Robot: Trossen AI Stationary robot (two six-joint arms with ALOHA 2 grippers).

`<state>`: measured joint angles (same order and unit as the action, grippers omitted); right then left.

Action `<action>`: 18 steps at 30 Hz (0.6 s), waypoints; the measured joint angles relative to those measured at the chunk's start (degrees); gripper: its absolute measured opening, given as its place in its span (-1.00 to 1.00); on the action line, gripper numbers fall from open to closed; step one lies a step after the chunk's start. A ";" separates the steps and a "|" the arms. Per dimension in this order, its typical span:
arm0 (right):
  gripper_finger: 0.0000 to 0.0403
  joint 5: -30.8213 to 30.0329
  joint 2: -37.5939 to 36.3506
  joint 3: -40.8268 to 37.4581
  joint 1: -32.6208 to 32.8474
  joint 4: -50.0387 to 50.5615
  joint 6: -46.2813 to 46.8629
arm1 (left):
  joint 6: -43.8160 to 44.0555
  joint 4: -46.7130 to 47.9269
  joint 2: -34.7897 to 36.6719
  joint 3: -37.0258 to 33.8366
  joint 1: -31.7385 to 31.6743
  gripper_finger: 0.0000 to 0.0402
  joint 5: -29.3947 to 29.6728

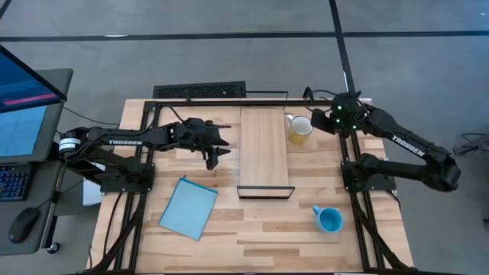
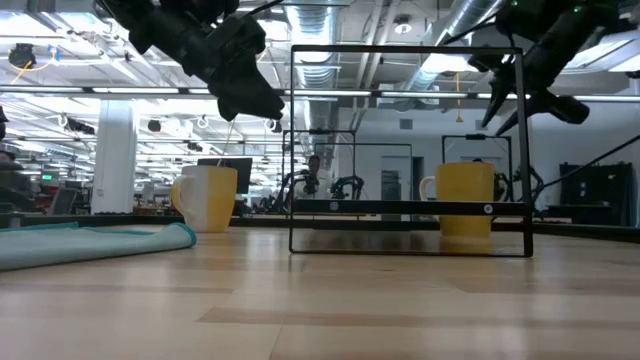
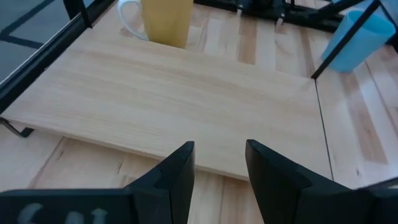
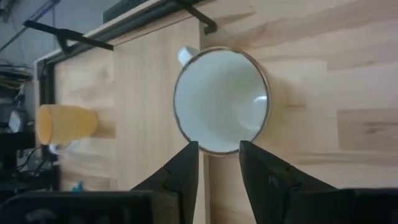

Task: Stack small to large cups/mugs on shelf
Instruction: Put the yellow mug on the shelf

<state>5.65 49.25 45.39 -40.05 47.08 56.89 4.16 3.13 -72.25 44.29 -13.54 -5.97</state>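
High view: yellow mug [image 1: 299,129] upright on surface [image 1: 267,229], just beside shelf [image 1: 264,149]. Right tool [image 1: 334,118] above its rim, fingers slightly parted, empty. Left tool [image 1: 215,147] parted, empty. Mug likely rigid, glazed, slippery, breakable; grip rim wall.

Open workshop, grey floor.
Ducts [image 2: 400,40] and strip lights hang overhead; a monitor [image 1: 23,107], keyboard [image 1: 14,182] and mouse [image 1: 23,224] sit beside the counter [image 1: 267,237].
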 joint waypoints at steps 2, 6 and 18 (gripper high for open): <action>-0.32 -0.83 0.55 0.02 1.09 2.36 2.03 | -1.01 0.68 0.00 0.00 0.00 -0.33 -0.63; -0.33 -2.95 2.55 0.00 2.96 6.36 5.47 | -2.33 1.88 0.00 -0.02 0.00 -0.33 -0.91; -0.31 -6.30 10.69 0.00 4.78 2.76 9.59 | -4.22 4.16 0.00 -0.04 0.00 -0.33 -1.01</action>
<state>-0.65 59.94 45.39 -35.27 49.84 66.48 -0.05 7.29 -72.25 44.25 -13.54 -6.98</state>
